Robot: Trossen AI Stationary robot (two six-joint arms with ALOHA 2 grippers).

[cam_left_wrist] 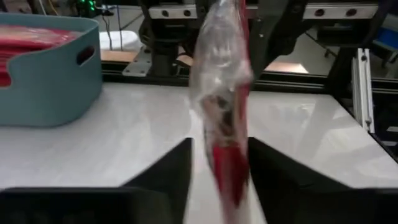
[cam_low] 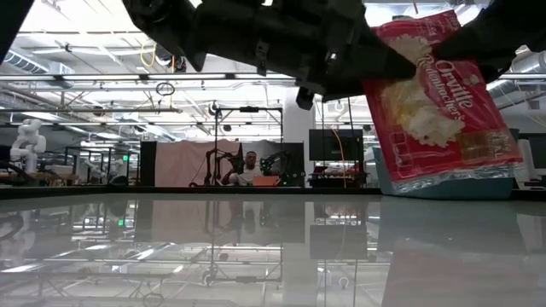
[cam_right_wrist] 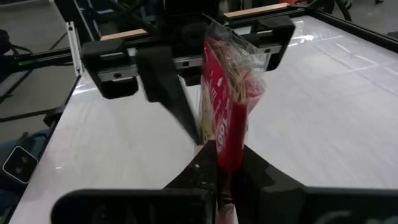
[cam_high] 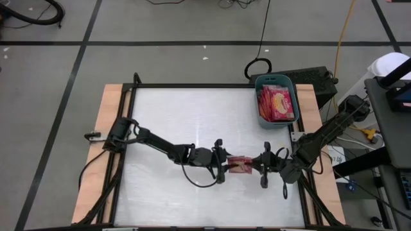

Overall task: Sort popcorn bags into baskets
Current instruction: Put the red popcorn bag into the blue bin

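Note:
One red popcorn bag (cam_high: 239,165) hangs on edge above the table's near middle, between my two grippers. In the low view the popcorn bag (cam_low: 439,102) is tilted and clear of the surface. My right gripper (cam_high: 260,165) is shut on its right end. My left gripper (cam_high: 223,165) is open, and its fingers (cam_left_wrist: 177,171) stand on either side of the bag's left end (cam_left_wrist: 227,162). The teal basket (cam_high: 292,90) sits at the far right corner with several red packets (cam_high: 277,104) inside. My right gripper pinches the bag's right end (cam_right_wrist: 225,155) between its two fingers. They come level from the table's right. The bag stands on edge, lifted clear of the table, and reaches out toward the left gripper. My left gripper: one finger (cam_left_wrist: 267,171) lies close against the bag, but I cannot tell whether it touches.
The basket (cam_left_wrist: 50,81) stands far right of both grippers, its wall higher than the table top. Black frame rails (cam_high: 192,85) edge the white table. Wide bare surface lies to the left and far side of the grippers. A person sits in the room far behind.

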